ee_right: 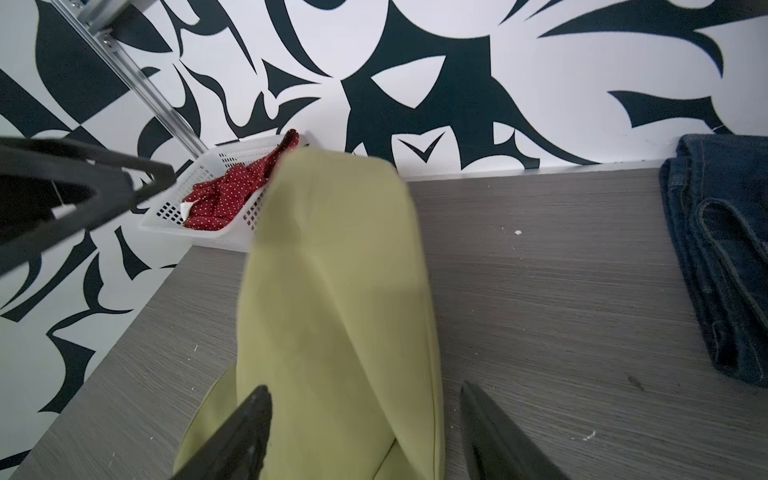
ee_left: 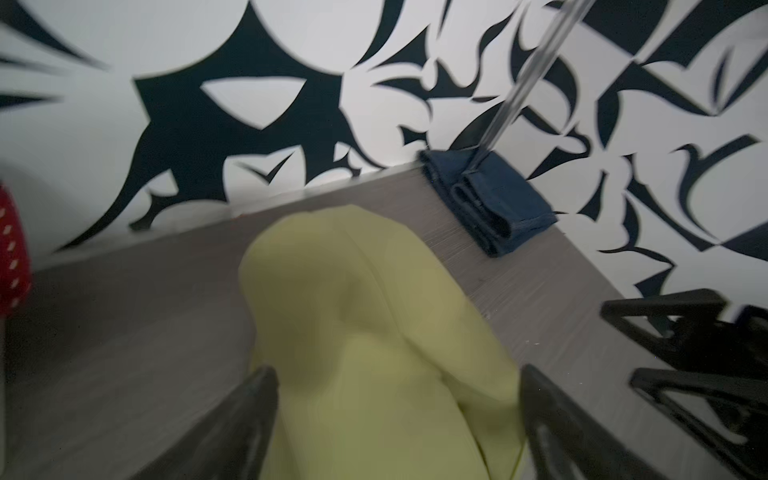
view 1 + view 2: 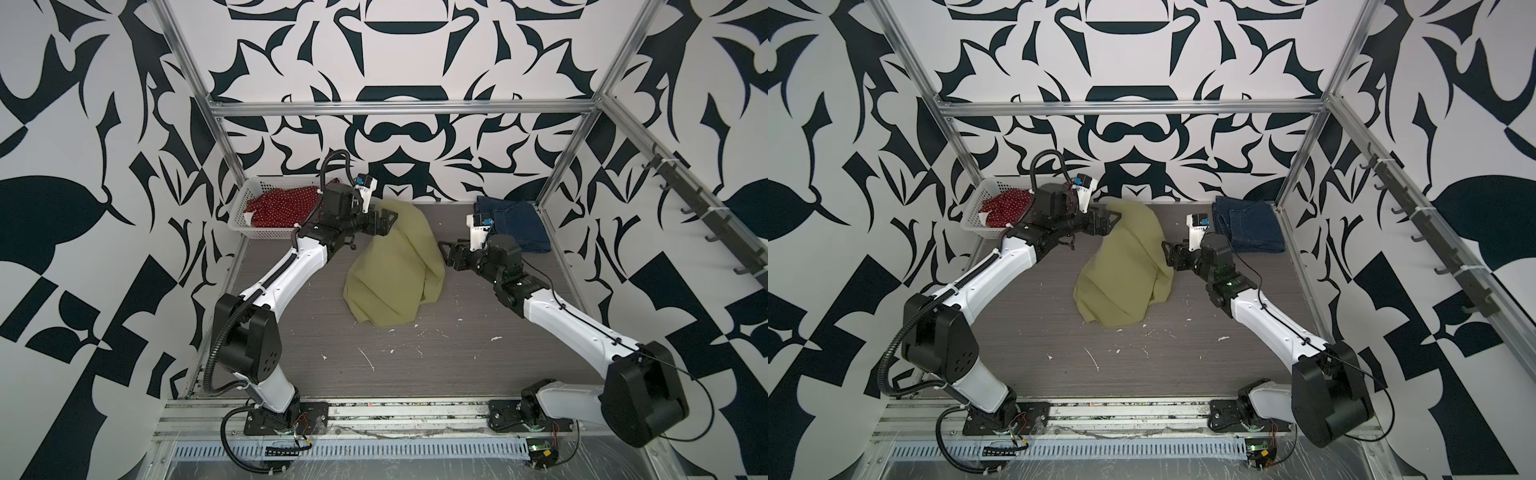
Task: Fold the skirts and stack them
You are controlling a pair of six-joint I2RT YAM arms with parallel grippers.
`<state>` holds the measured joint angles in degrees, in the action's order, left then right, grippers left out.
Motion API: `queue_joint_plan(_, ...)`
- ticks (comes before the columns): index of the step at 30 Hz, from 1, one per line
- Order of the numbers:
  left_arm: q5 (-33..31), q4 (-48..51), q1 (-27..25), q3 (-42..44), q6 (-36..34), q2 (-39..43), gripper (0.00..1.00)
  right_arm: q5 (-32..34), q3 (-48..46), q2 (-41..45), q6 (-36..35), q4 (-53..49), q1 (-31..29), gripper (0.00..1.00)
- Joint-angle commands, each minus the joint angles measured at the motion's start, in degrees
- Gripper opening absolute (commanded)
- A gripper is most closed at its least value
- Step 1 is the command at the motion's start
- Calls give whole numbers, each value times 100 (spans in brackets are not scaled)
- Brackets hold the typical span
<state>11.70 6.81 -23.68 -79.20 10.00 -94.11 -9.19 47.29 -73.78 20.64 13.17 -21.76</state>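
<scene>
Skirt colours on the grey wood-grain counter (image 3: pixel 457 357).
Olive-green skirt (image 3: pixel 395 270) plain; denim skirt (image 3: pixel 517 224) dark blue; polka-dot skirt (image 3: pixel 278 210) red with white dots; basket (image 3: pixel 241 208) white; wall (image 3: pixel 399 62) black-and-white swirls.

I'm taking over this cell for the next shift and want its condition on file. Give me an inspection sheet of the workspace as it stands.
Surface: grey wood-grain table, scuffed.
Job's things: olive skirt heaped mid-table, unfolded; denim skirt folded at the far right corner; red polka-dot skirt crumpled in the white basket at the far left corner.
Clutter: white flecks scattered over the near half of the table.
Grippers: left gripper open, jaws either side of the olive skirt's far end; right gripper open at its right edge; no grip seen.
Cables: black corrugated hose along the left arm; thin black wire along the right arm.
Surroundings: black-and-white patterned walls, aluminium frame, hook rail on the right wall.
</scene>
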Motion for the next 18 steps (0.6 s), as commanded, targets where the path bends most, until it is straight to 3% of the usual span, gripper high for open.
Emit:
queue_joint_plan(1,-1095,152,20,377,323,656,99,10,79,-19,-82,231,55,75)
queue_joint_plan(5,-1684,684,13,1296,938,1305,99,-89,308,-351,-62,68,220,76)
queue_joint_plan(10,-1284,908,-173,2578,1535,1845,99,-562,904,-1159,179,-279,456,76)
queue_joint_plan(15,-1901,1336,-559,3381,2374,2017,98,-940,1454,-1941,456,-700,658,76)
queue_joint_plan(18,-1771,994,-559,3957,2990,2063,97,-1065,1545,-2113,629,-630,715,75)
